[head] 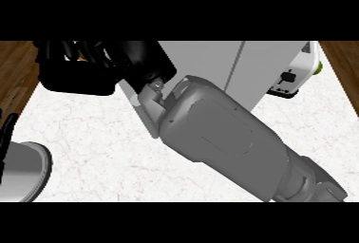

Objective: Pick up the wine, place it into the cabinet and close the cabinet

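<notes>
wine not discernible (perhaps hidden inside right hand (105,61)). right hand raised at upper left, fingers (84,50) curled, contents unclear. grey forearm (224,137) crosses marble tabletop (91,142). cabinet (231,61) behind. left hand (8,128) at left edge, finger state unclear.

white marbled counter (105,156); grey forearm (224,137); black hand (91,66); pale grey cabinet (210,57)

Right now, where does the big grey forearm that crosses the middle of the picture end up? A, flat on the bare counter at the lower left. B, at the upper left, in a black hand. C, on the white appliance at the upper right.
B: the grey forearm rises from the lower right and ends in the black right hand at the upper left.
</notes>
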Controlling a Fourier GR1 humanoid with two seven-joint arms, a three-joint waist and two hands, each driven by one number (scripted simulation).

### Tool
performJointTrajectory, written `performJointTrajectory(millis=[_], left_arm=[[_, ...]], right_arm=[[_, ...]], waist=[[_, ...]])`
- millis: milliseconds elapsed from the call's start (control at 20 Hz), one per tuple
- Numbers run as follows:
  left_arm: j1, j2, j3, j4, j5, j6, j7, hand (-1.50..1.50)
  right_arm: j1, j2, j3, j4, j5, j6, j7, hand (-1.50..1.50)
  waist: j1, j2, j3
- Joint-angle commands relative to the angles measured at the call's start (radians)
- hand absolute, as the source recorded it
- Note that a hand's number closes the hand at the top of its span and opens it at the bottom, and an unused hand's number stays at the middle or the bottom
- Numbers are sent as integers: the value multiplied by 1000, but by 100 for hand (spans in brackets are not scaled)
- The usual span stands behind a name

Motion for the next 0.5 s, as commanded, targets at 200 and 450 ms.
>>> performJointTrajectory(millis=[200,450], left_arm=[[-28,-12,23,-16,-17,24,48,-150],[-29,-22,16,-18,-25,17,50,-150]], right_arm=[[-7,-13,-98,251,-3,91,-158,150],[29,-74,-92,276,31,125,-212,150]], waist=[[4,13,3],[2,13,3]])
